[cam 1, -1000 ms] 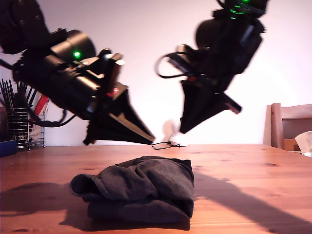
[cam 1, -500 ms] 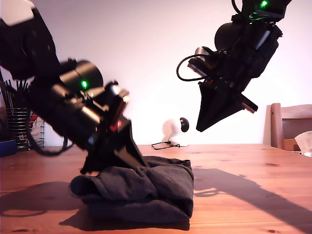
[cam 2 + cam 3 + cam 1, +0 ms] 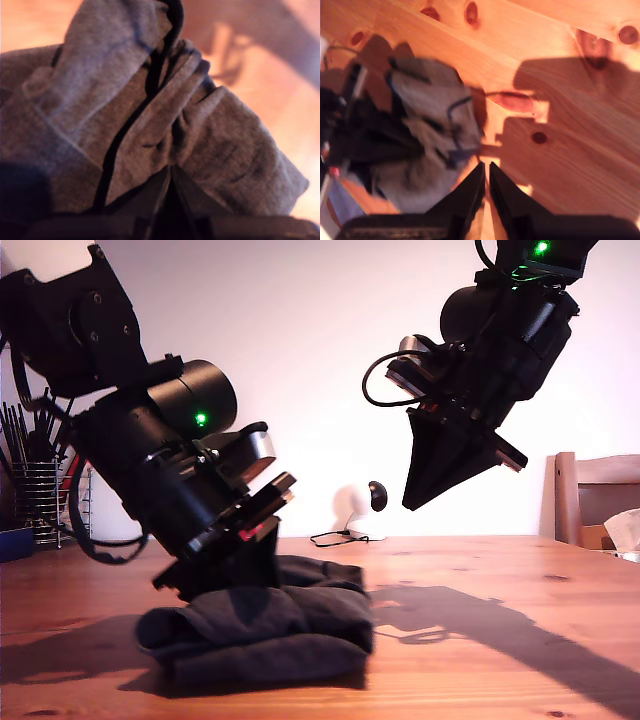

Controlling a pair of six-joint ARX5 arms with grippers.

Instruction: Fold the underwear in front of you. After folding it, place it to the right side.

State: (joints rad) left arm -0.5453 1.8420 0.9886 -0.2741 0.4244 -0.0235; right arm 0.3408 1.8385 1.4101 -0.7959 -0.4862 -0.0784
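The underwear (image 3: 270, 625) lies as a dark bundled heap on the wooden table (image 3: 500, 660), left of middle in the exterior view. My first gripper (image 3: 235, 575) is pushed down into its top, and the first wrist view shows the jaws (image 3: 170, 172) closed on a fold of the grey-looking underwear (image 3: 150, 100). My second gripper (image 3: 412, 502) hangs high above the table toward the exterior view's right, shut and holding nothing. Its closed tips (image 3: 486, 167) point at bare wood beside the underwear (image 3: 430, 125).
A wire rack of utensils (image 3: 35, 500) and a blue item (image 3: 15, 542) stand at the exterior view's far left. A wooden chair (image 3: 590, 495) is at the exterior view's right edge. A black cable (image 3: 340, 537) lies at the table's back.
My first gripper has dropped from above the underwear into its top, and the bundle has flattened and shifted toward the exterior view's left. My second gripper rose toward the exterior view's right, then held still.
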